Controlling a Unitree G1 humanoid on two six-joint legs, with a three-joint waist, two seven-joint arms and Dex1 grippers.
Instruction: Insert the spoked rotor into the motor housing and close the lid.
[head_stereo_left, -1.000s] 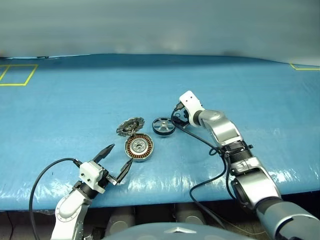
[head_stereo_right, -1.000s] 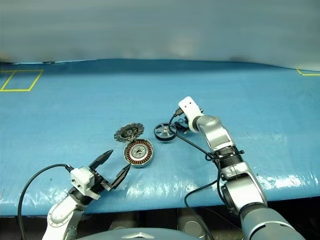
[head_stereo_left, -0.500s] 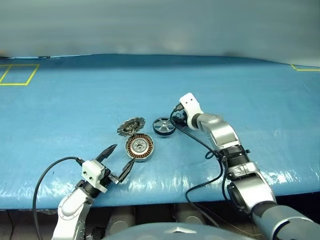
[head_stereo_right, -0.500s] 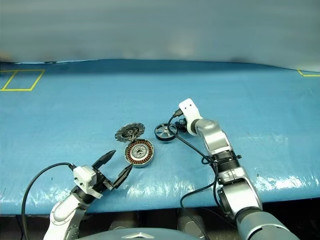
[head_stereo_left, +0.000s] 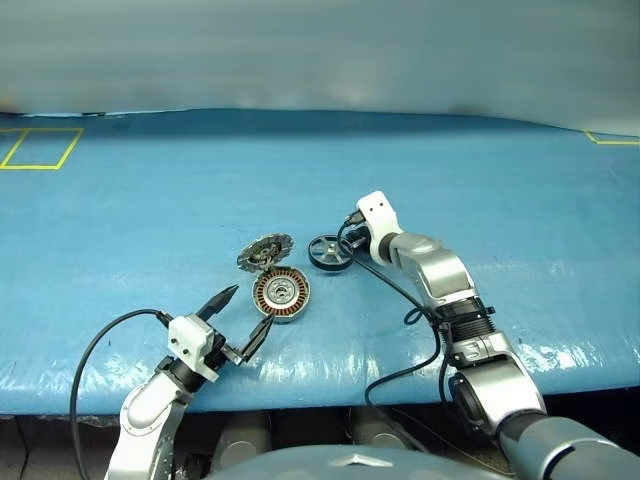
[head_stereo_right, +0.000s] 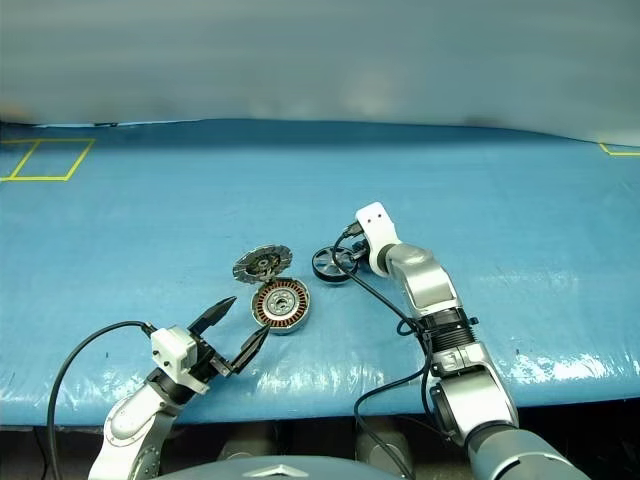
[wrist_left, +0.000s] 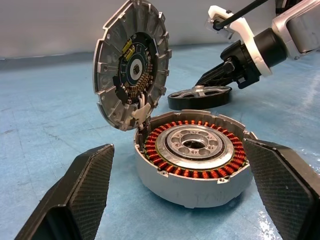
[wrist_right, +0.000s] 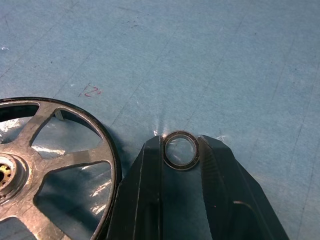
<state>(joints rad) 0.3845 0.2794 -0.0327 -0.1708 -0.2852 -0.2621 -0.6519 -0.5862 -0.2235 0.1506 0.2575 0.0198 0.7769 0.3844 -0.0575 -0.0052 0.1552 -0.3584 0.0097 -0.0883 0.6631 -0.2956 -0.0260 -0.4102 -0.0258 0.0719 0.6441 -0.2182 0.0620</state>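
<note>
Showing in wrist cam: right gripper clamped on tiny ring, left gripper apart

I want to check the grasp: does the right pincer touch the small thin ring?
Touching. In the right wrist view, the right pincer has both black fingers pressed against the sides of the small ring, beside the spoked rotor.

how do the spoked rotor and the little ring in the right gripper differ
The spoked rotor is a broad wheel with spokes, a hub and a dark rim; the small ring is a thin plain band with an open centre, far smaller.
The rotor lies free on the blue table cover, beside the right gripper; the ring sits pinched between that gripper's fingertips.
Both are round and lie near each other, right of the motor housing.
</note>
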